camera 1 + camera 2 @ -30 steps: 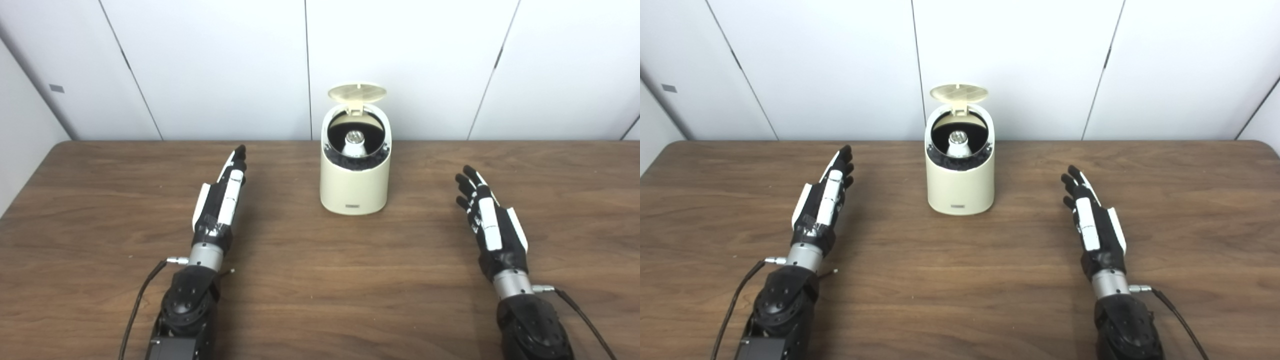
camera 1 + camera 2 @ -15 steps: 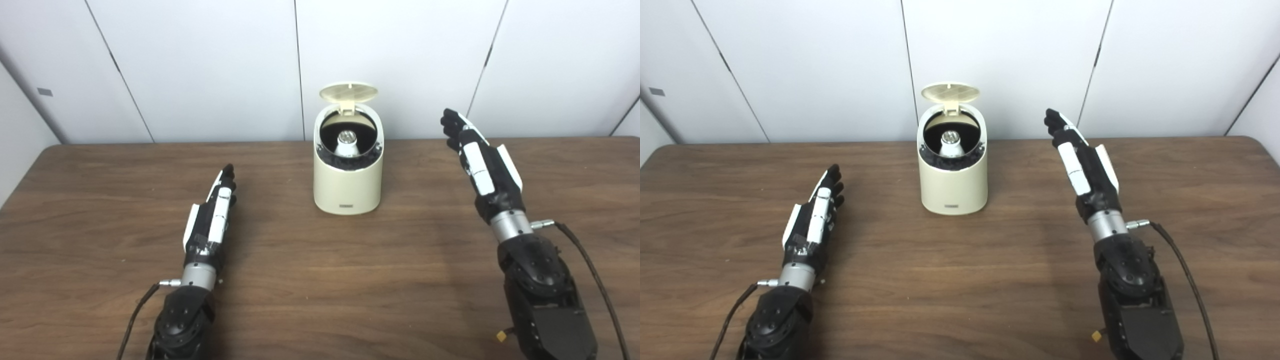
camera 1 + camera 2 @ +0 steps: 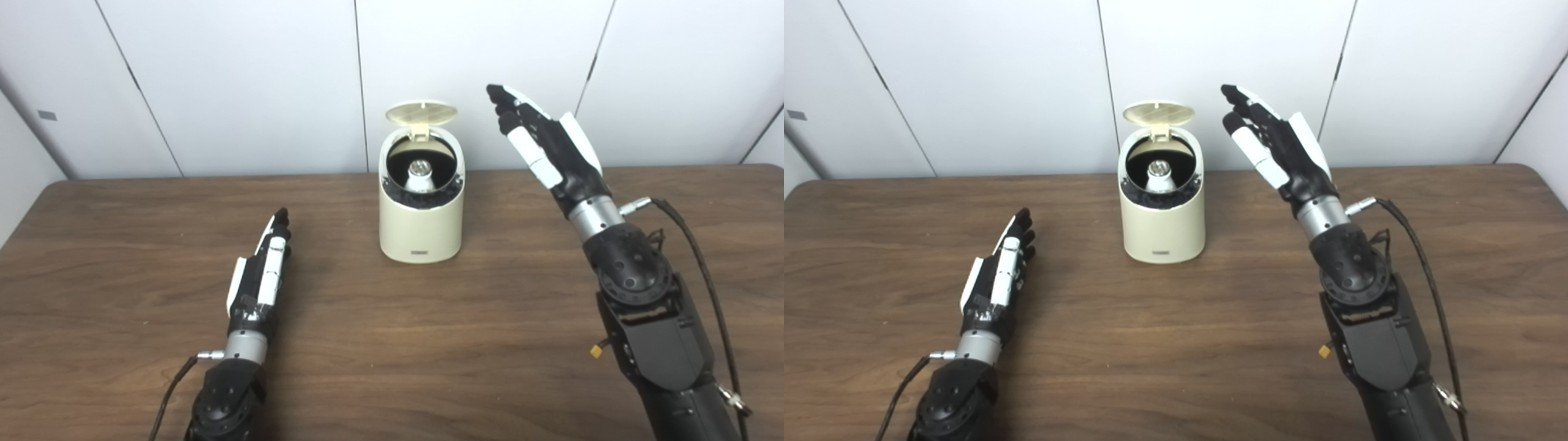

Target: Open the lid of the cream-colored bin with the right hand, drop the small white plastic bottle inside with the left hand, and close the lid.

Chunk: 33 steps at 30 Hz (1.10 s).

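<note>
The cream-colored bin (image 3: 421,229) stands at the table's far middle. Its round lid (image 3: 421,113) is flipped up at the back. The small white plastic bottle (image 3: 419,177) sits upright inside on the black liner. My right hand (image 3: 545,144) is open and empty, raised above the table to the right of the lid, fingers pointing up and toward it, apart from it. My left hand (image 3: 261,275) is open and empty, lying flat low over the table to the left of the bin. The bin also shows in the right eye view (image 3: 1162,229).
The brown wooden table (image 3: 392,343) ends at white wall panels (image 3: 245,79) just behind the bin. Black cables (image 3: 698,245) trail from both wrists.
My right hand has risen from the table and swung left toward the raised lid. My left hand has barely moved. The camera has shifted a little.
</note>
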Each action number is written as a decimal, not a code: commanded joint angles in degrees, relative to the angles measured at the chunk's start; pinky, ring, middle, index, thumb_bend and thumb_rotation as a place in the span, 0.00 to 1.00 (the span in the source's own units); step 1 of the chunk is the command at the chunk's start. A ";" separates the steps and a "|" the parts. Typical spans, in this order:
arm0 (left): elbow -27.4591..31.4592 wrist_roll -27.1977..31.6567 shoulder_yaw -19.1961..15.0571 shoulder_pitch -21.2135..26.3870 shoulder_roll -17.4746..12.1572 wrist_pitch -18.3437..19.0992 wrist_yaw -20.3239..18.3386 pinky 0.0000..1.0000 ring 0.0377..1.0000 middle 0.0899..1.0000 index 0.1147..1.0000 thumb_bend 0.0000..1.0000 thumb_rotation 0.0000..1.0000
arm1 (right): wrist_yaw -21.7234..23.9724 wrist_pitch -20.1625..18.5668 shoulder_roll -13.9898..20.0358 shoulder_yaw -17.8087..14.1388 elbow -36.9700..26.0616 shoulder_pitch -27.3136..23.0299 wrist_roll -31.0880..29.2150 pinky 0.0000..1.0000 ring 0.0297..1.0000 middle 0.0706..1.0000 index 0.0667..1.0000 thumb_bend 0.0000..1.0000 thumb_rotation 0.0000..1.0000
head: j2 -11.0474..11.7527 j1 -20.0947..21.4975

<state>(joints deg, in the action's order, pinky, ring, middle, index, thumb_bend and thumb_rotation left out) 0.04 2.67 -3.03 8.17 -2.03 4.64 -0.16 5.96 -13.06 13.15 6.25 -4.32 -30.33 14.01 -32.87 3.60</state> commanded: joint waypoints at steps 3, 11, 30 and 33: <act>2.00 -0.25 0.32 1.27 0.01 -1.15 -0.04 1.00 1.00 1.00 1.00 0.45 0.96 | 0.07 2.79 0.51 1.38 0.63 -5.38 2.58 0.79 0.86 0.87 0.85 0.60 1.00 | 0.10 0.18; 1.89 0.74 1.61 1.48 -0.95 -0.70 -2.25 1.00 1.00 1.00 1.00 0.50 1.00 | 0.51 2.03 -0.04 4.59 1.35 -7.72 6.97 0.79 0.86 0.87 0.84 0.59 1.00 | 0.67 -0.03; 1.25 -1.08 2.76 1.50 0.19 -0.63 -1.68 1.00 1.00 1.00 1.00 0.58 1.00 | 3.86 6.03 1.68 8.82 2.77 -9.88 12.64 0.83 0.89 0.88 0.85 0.57 1.00 | 1.38 -0.47; 0.86 -1.14 2.70 1.61 0.36 -1.24 -1.49 1.00 1.00 1.00 1.00 0.57 1.00 | 4.70 5.91 2.10 8.75 2.15 -9.58 12.89 0.85 0.90 0.89 0.85 0.56 1.00 | 1.32 -0.51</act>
<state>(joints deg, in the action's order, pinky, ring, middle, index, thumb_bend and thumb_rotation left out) 0.47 2.06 -0.73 8.22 -1.96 5.43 -1.80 10.66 -9.29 14.80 15.18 0.14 -36.92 26.71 -31.46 3.08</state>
